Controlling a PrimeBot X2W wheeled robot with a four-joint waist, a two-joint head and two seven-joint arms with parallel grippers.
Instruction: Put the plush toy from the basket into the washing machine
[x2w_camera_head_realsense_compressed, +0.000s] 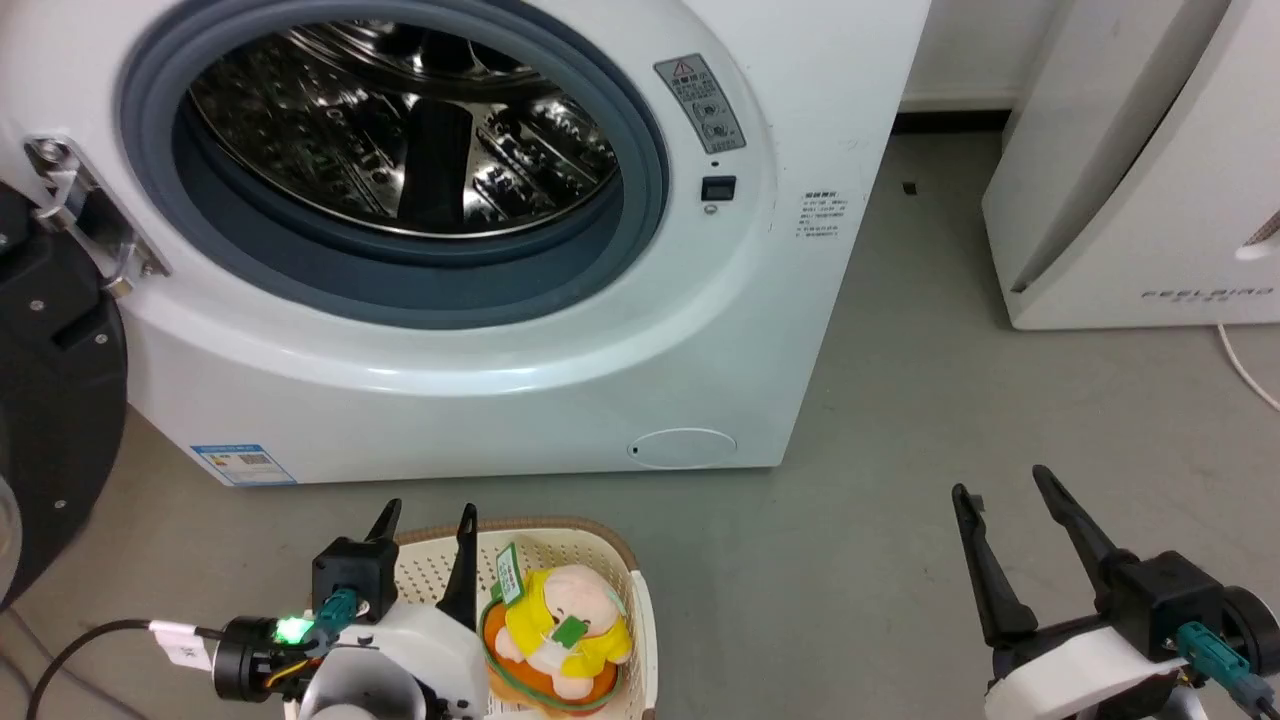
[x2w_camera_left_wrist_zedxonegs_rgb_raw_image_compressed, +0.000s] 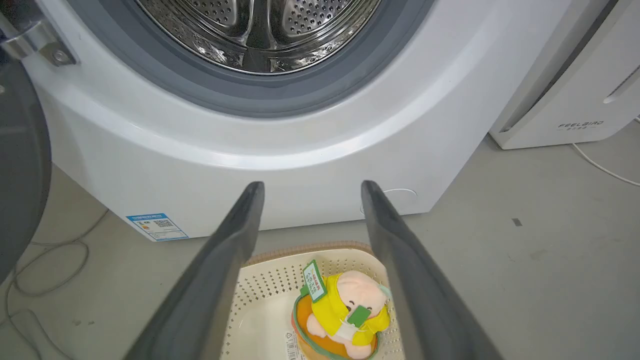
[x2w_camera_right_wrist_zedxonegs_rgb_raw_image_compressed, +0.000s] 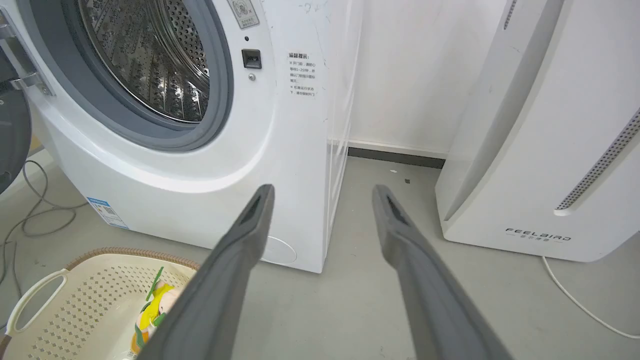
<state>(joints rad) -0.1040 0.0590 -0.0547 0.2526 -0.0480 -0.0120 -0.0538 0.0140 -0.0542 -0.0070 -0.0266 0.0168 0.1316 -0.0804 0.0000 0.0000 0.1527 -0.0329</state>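
Toy (x2w_camera_head_realsense_compressed: 562, 620) is dwarfed by the open washer (x2w_camera_head_realsense_compressed: 760, 300), and is lain in the basket (x2w_camera_head_realsense_compressed: 425, 578) set before it. The left claw (x2w_camera_head_realsense_compressed: 428, 510) is held spread and empty over the basket, the right claw (x2w_camera_head_realsense_compressed: 1000, 482) likewise but over bare floor, well apart.

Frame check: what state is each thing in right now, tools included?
washing machine door: open.
drum: no toy visible inside.
plush toy: in the basket, not gripped.
basket: on the floor, holding the toy.
left tool: open, empty, near the basket.
right tool: open, empty, above the floor.
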